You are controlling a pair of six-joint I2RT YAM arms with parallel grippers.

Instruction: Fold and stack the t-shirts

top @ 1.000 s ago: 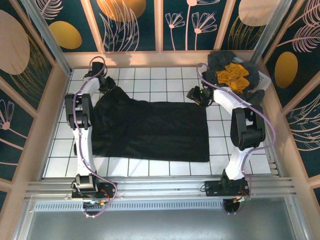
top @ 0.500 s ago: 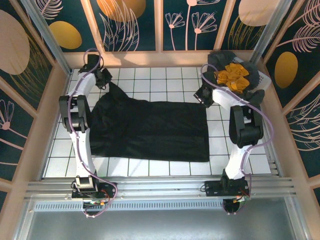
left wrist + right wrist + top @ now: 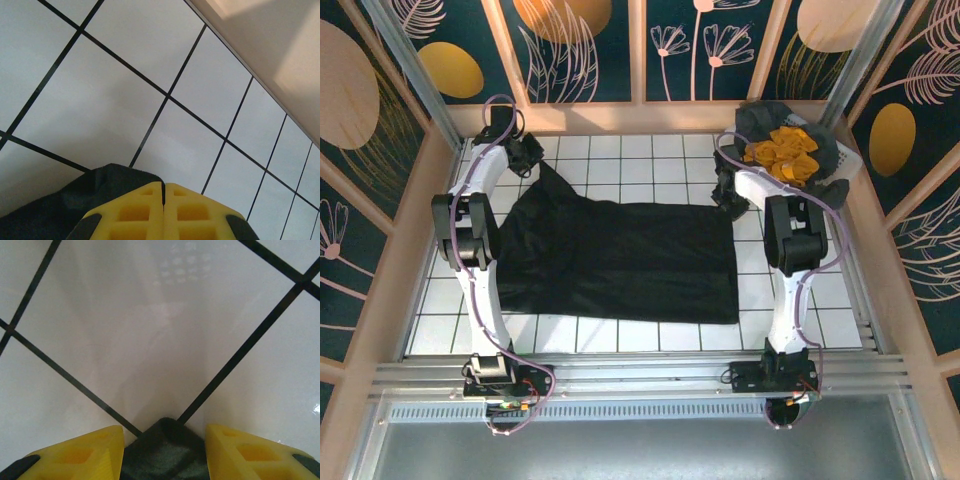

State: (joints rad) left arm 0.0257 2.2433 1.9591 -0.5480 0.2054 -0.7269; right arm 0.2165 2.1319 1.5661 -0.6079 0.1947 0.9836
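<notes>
Black t-shirt [image 3: 620, 262]: soft, limp, likely best held by far corners, left fingers [image 3: 131, 214] clenched on one, right fingers [image 3: 75, 455] released astride the other.

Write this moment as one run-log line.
left gripper: jaws shut on black t-shirt far-left corner | right gripper: jaws open, far-right corner between them | mustard t-shirt: crumpled, far right

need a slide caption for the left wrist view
The left gripper shut on a corner of the black t-shirt, over the white tiled table.
</notes>
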